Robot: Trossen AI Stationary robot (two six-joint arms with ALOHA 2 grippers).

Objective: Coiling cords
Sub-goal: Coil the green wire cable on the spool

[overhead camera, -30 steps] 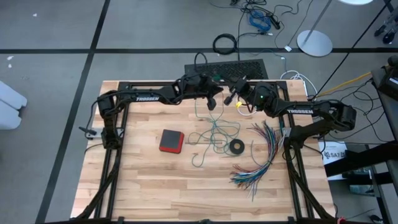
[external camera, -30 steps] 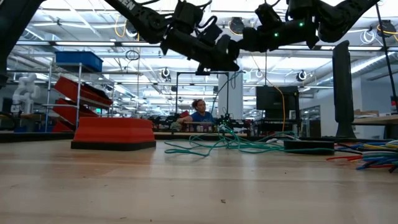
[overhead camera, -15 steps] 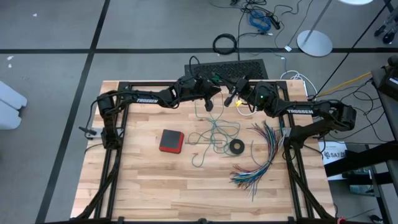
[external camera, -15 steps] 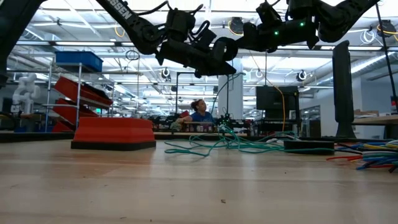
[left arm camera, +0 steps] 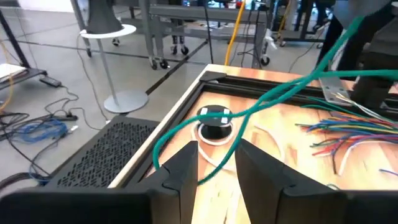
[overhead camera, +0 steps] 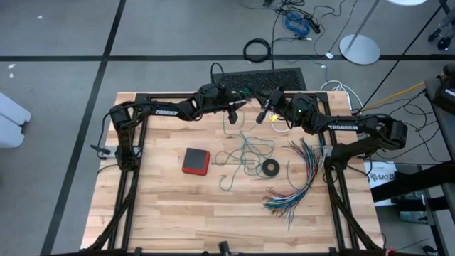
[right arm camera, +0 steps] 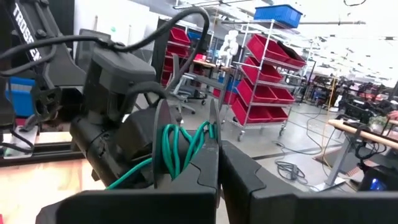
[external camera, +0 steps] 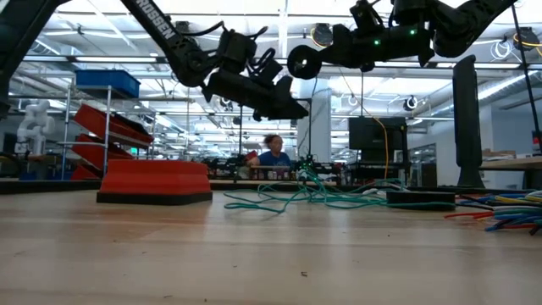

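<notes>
The left gripper [left arm camera: 211, 163] hangs above the table's far edge with its fingers [left arm camera: 184, 167] parted, and the teal-green cord [left arm camera: 249, 112] runs free across the gap just beyond them. Facing it, the right gripper [right arm camera: 217, 163] is pinched together on the rim of a black spool wound with that cord, which trails down to a loose tangle on the wooden table [overhead camera: 163, 206]. The white cord [left arm camera: 214, 138] and its round black-and-white piece lie below. Both arms read "TROSSEN" [overhead camera: 165, 111]. Past the tangle sit a black tape ring [overhead camera: 270, 168], multicoloured wires [overhead camera: 302, 178] and a red box [overhead camera: 195, 161].
</notes>
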